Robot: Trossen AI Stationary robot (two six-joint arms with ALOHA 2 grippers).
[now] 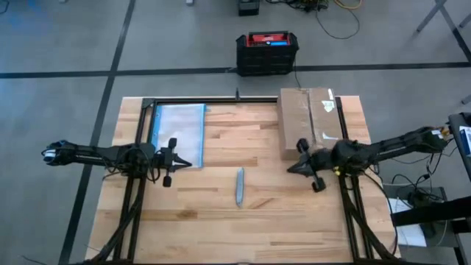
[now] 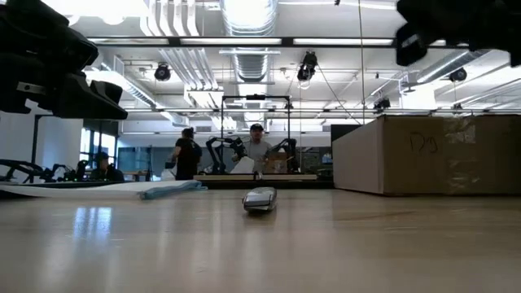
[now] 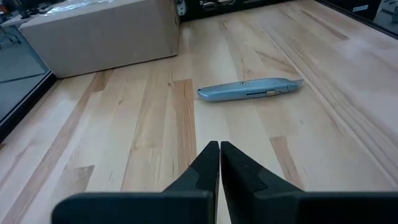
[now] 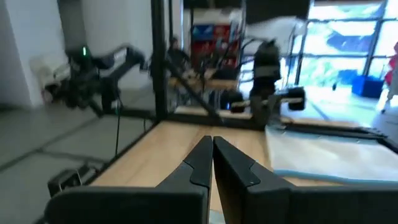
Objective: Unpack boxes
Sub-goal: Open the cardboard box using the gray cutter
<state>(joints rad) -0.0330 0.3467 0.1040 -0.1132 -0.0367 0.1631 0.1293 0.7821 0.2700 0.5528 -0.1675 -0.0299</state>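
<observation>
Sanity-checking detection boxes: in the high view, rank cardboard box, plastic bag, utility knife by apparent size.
1. Plain brown taped cardboard box, largest.
2. Clear blue-edged plastic bag, only slightly smaller.
3. Slim grey metal utility knife, far smallest.

I have both arms reaching inward, level above the worktop. Left gripper (image 1: 190,164) and right gripper (image 1: 289,169) face each other, well apart. Jaws are closed on both, holding nothing.
</observation>
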